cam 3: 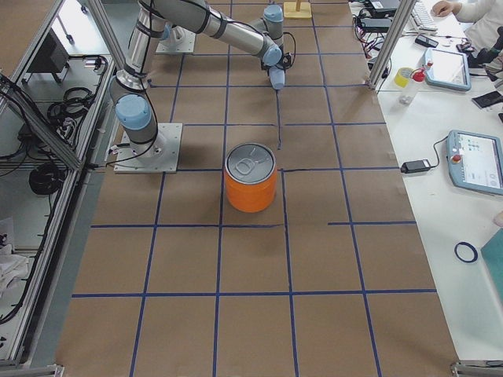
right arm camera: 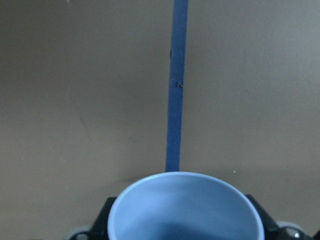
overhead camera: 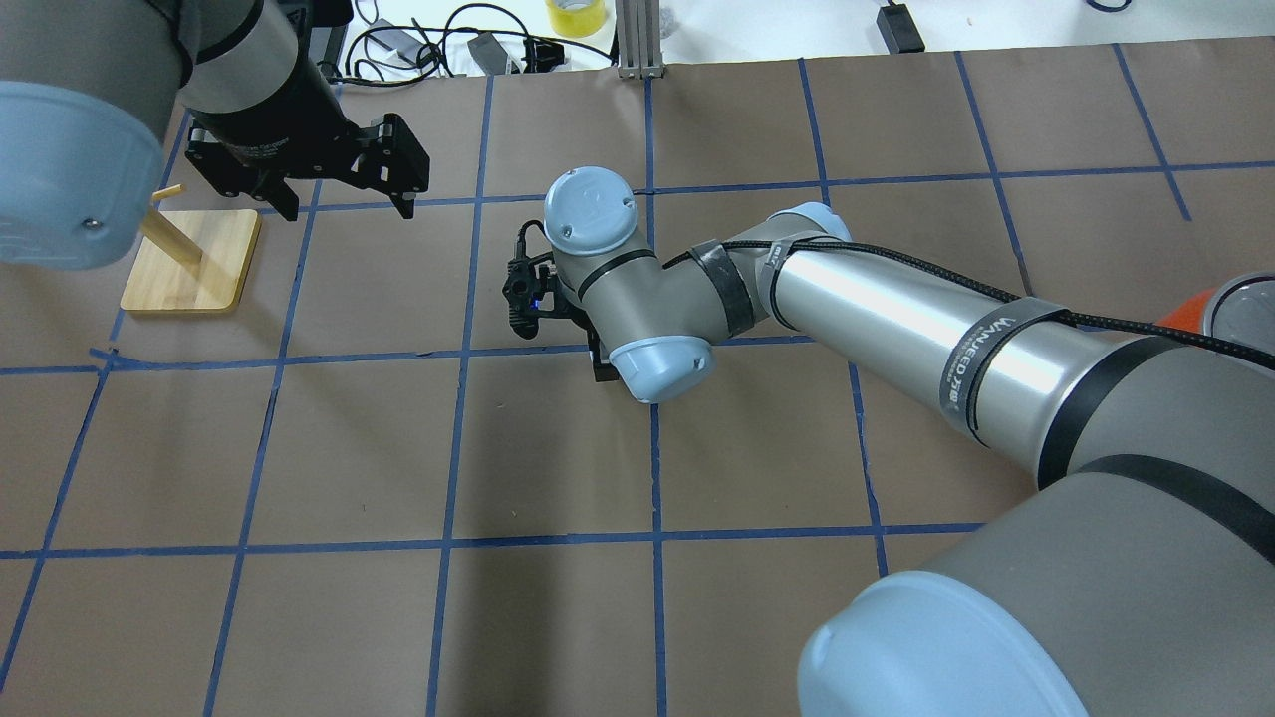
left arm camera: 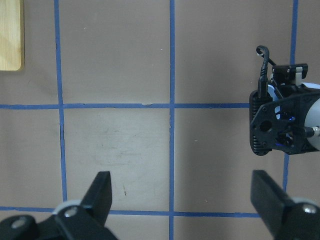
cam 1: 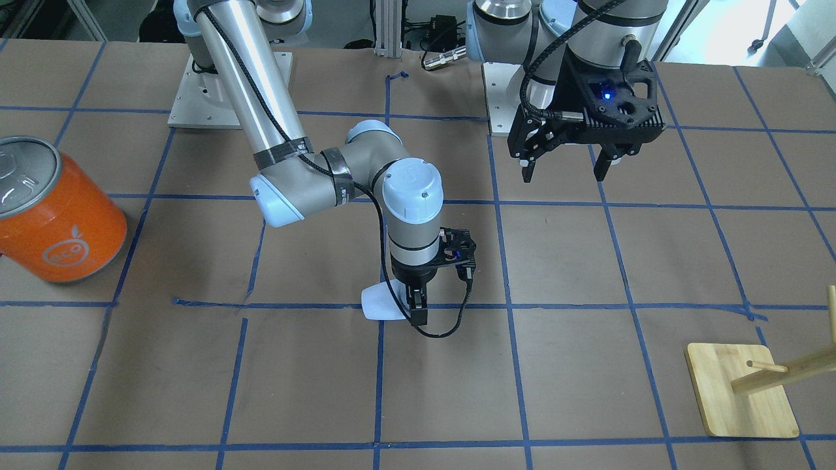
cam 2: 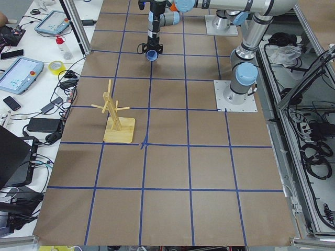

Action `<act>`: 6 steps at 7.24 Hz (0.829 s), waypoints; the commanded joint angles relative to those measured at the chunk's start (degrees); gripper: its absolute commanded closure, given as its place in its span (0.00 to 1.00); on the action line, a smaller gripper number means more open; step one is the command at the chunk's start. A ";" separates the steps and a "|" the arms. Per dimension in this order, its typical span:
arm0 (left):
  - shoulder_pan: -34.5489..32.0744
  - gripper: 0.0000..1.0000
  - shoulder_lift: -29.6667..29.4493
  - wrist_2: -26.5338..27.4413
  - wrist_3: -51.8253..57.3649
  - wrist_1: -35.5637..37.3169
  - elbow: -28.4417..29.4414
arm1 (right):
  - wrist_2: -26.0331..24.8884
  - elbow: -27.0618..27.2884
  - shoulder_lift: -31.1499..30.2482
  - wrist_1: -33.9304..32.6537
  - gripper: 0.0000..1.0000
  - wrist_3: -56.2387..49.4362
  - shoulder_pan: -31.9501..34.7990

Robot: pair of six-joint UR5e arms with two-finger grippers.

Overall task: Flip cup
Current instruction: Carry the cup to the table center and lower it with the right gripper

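Note:
The pale blue-grey cup [cam 1: 381,304] is held on its side, low over the table at a blue tape line. My right gripper [cam 1: 418,308] points down and is shut on it. In the right wrist view the cup's open mouth [right arm camera: 187,210] fills the bottom edge, with a dark finger [right arm camera: 106,216] on either side. The cup also shows small in the exterior left view [cam 2: 152,55]. In the overhead view the right wrist hides it. My left gripper [cam 1: 565,167] hangs open and empty above the table, also seen in the overhead view [overhead camera: 344,199] and the left wrist view [left arm camera: 185,195].
A large orange can [cam 1: 60,215] with a silver lid stands on the table's right side, also in the exterior right view [cam 3: 251,178]. A wooden peg stand [cam 1: 741,391] sits on the left side, near my left gripper in the overhead view [overhead camera: 189,261].

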 commanded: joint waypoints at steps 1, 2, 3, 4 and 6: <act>-0.06 0.00 0.00 0.00 0.00 0.00 0.00 | 0.19 -0.07 0.20 -0.09 0.00 0.02 0.05; 0.03 0.00 0.00 0.00 0.00 0.00 0.00 | 0.71 -0.16 0.46 -0.09 0.00 -1.29 -0.04; 0.03 0.00 0.00 0.00 0.00 0.00 0.00 | 0.81 -0.59 0.46 0.00 0.00 -0.87 -0.04; 0.03 0.00 0.00 0.00 0.00 -0.09 0.00 | 0.89 -0.68 0.29 -0.09 0.00 -0.86 -0.04; 0.03 0.00 0.09 0.17 0.17 -0.52 0.35 | 0.54 -1.03 -1.37 0.70 0.00 -0.52 -1.17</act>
